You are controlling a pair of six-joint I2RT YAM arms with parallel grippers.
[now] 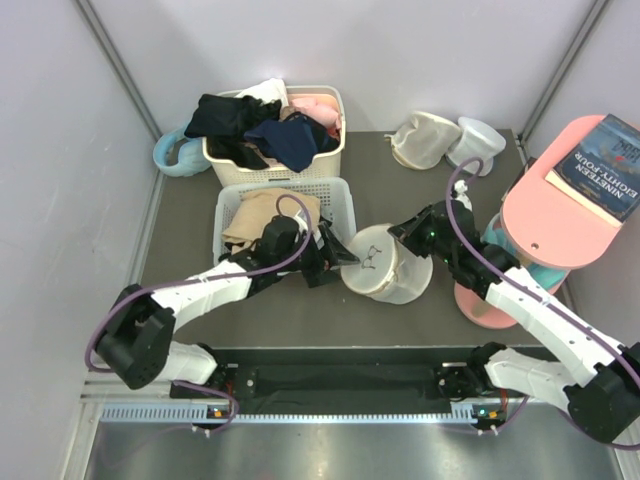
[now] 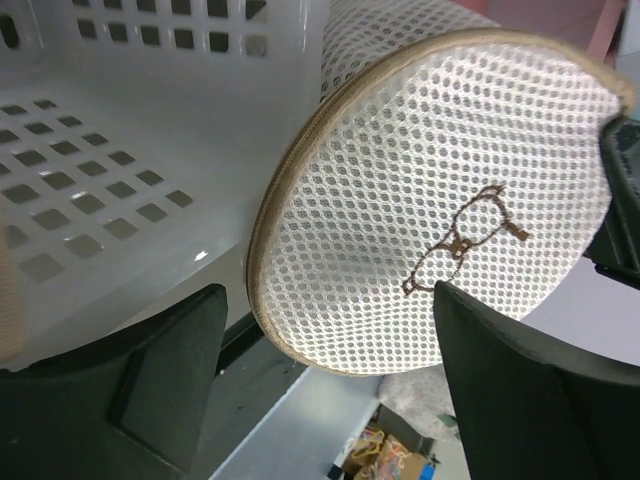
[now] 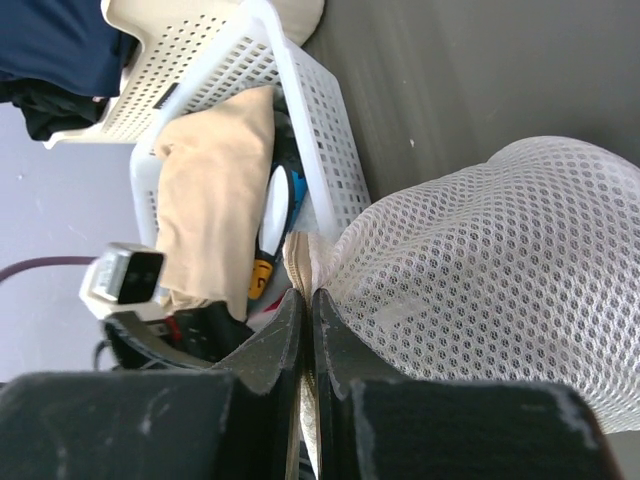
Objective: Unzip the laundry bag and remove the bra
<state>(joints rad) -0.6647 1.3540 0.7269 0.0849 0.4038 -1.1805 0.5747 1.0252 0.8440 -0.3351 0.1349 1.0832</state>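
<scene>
The laundry bag (image 1: 388,268), a round cream mesh drum with a small bra pictogram on its flat face, lies on its side at the table's middle. My left gripper (image 1: 338,256) is open just left of that face. In the left wrist view the face (image 2: 430,200) fills the space ahead, and the gripper (image 2: 328,295) stands with both jaws apart around its lower rim, not touching it. My right gripper (image 1: 407,234) is shut on the bag's beige zip rim. The right wrist view shows the gripper (image 3: 308,296) pinching that seam beside the mesh (image 3: 490,260). The bra pictogram is hidden in that view.
A white perforated basket (image 1: 285,187) holding a folded tan cloth (image 1: 258,215) stands right behind my left gripper. A larger basket (image 1: 338,150) with dark garments sits behind it. Two pale pouches (image 1: 425,138) lie at the back right. A pink stool (image 1: 545,215) carries a book (image 1: 600,160).
</scene>
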